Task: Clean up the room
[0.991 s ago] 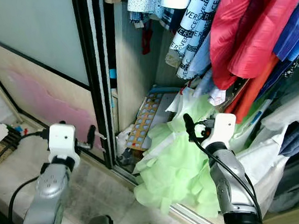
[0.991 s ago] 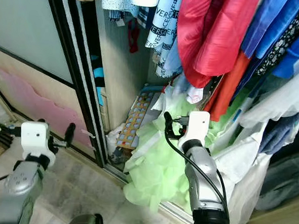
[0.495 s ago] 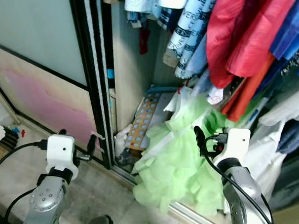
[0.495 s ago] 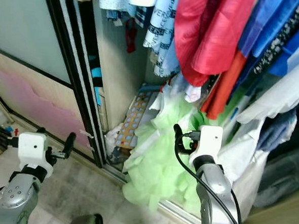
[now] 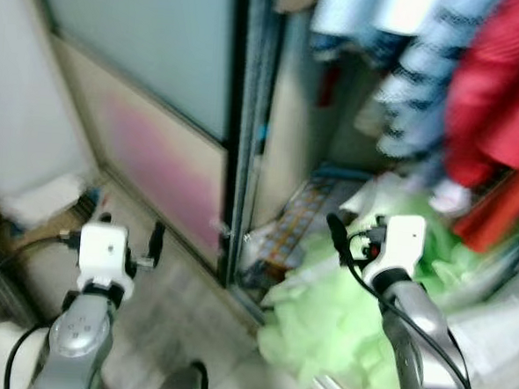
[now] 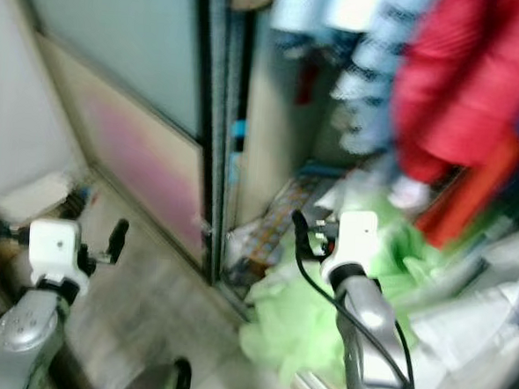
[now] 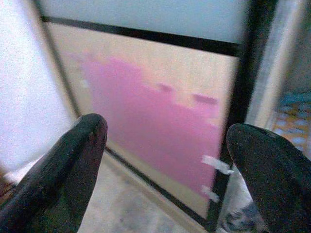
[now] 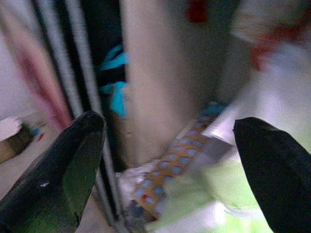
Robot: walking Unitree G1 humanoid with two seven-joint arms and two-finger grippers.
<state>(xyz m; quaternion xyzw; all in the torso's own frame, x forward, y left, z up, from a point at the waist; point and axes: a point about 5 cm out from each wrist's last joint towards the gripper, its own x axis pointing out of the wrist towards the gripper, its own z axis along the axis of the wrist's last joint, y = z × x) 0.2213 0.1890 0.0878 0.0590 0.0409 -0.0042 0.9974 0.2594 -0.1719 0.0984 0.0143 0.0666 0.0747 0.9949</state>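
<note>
Green fabric [image 5: 339, 327] is heaped at about 5 o'clock, spilling out of the open wardrobe [image 5: 289, 143] onto the floor [image 5: 163, 330], so not much tidying looks done yet. Left tool [image 5: 129, 239] and right tool [image 5: 349, 240] are held spread, nothing gripped.

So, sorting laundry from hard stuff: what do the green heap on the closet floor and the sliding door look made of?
Green heap: soft, thin fabric, matte, judging by its ruffled folds; the blur leaves the weave open. Sliding door: frosted, glass-like upper panel, matte beige lower panel with a pink patch, and a dark frame, possibly metal.
</note>
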